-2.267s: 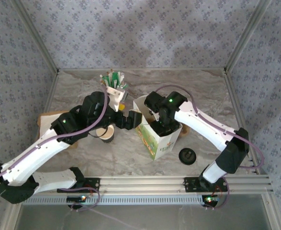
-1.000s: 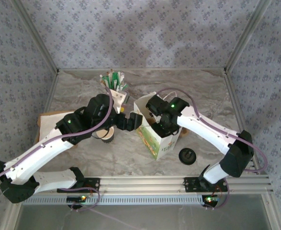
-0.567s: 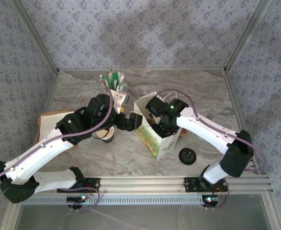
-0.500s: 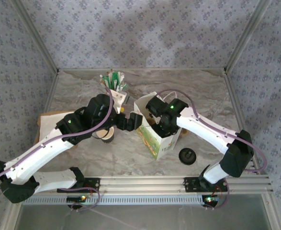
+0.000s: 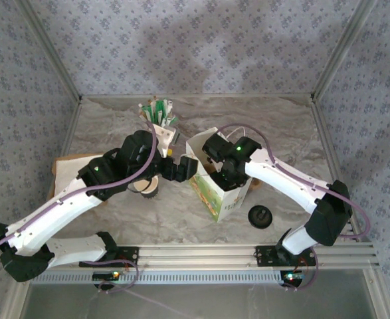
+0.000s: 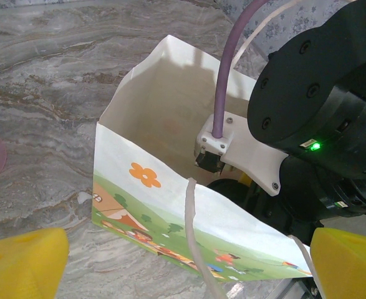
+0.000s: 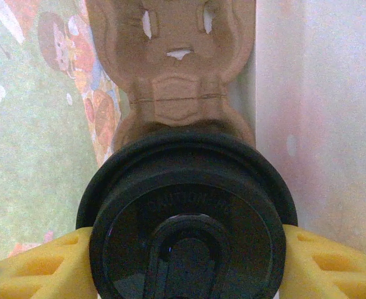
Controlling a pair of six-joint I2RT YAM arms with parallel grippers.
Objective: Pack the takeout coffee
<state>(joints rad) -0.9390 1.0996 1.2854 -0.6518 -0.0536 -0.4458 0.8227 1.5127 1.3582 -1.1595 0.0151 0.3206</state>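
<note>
**Black-lidded coffee gripped inside the paper bag**

My right gripper (image 7: 186,265) is clenched on the takeout coffee (image 7: 186,215). Through my right wrist camera, its yellow pads (image 7: 39,265) press against both sides of the round black lid. The cup's body is hidden under that lid, so I cannot tell whether it rests on the bottom of the bag. It sits down inside the bag (image 5: 216,193), between a white wall on the right and a wall on the left where the print shows through. A brown cardboard carrier (image 7: 179,68) lies just beyond the lid, at the far end of the bag.

From above, the bag stands upright near the middle of the marble table (image 5: 281,126), and my right arm (image 5: 281,173) reaches into its open top from the right.

My left gripper (image 5: 180,167) is released, with its jaws spread wide. It hovers just left of the bag's rim and holds nothing. In my left wrist camera, its yellow fingertips (image 6: 20,261) sit at the bottom corners. The bag's flower print and white handle (image 6: 195,243) lie between them.

An open cup (image 5: 148,186) with no lid stands on the table under my left arm. A loose black lid (image 5: 260,216) lies on the near right, apart from the bag. A holder of packets (image 5: 158,113) stands at the far side.
</note>
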